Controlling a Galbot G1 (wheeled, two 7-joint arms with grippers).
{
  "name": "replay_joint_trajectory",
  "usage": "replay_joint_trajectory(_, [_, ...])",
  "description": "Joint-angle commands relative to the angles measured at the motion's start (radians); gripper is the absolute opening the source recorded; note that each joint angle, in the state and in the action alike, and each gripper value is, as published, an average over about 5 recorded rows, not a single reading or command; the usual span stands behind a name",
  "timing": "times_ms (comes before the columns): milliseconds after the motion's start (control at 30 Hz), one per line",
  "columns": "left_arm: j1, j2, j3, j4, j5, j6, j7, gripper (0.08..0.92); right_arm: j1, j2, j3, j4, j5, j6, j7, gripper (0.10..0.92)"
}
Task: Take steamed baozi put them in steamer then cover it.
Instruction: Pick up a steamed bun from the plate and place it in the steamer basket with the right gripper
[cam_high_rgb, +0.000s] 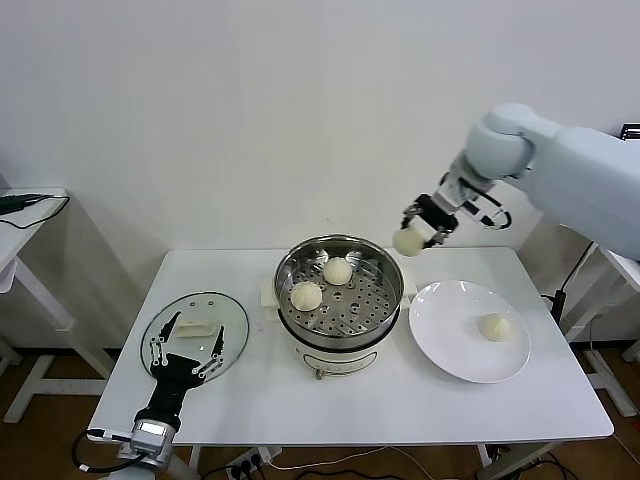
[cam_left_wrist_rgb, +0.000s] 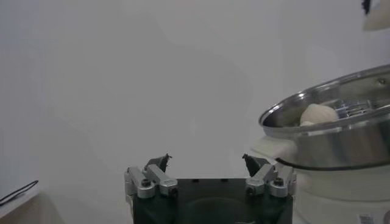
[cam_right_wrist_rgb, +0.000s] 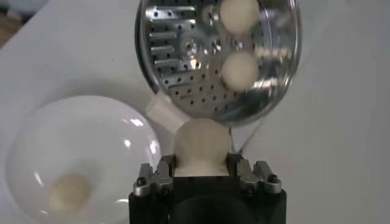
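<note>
Flanking the steamer: cover left, plate right.

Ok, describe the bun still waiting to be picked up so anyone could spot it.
Start at the steel steamer mid-table, then go to the white plate on its right. The lone baozi there is the only one on the plate.

1. Your steamer reads as polished stainless steel, mirror-glossy, with a perforated floor.
2. Your baozi look matt, soft dough, off-white.
3. The cover is clear glass with a thin metal rim.
4. The plate is glossy white; the table is matt white and smooth.
</note>
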Motion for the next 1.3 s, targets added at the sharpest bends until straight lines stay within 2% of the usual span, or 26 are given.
replay_joint_trajectory(33, [0.0, 0.001, -0.007, 0.003, -0.003, -0.004, 0.002, 0.823, 0.067, 0.196, -0.136, 0.046, -0.157, 0.318, 0.163, 0.59])
replay_joint_trajectory(533, [-0.019, 0.003, -0.013, 0.038, -0.007, -0.008, 0.006, 0.823, -0.011, 0.234, -0.174, 0.15, -0.203, 0.345, 0.227, 0.592])
replay_joint_trajectory(1300, [-0.025, 0.004, -0.022, 0.054, -0.01, -0.009, 0.007, 0.823, -0.115, 0.256, -0.182, 0.084, -0.204, 0.311, 0.186, 0.594])
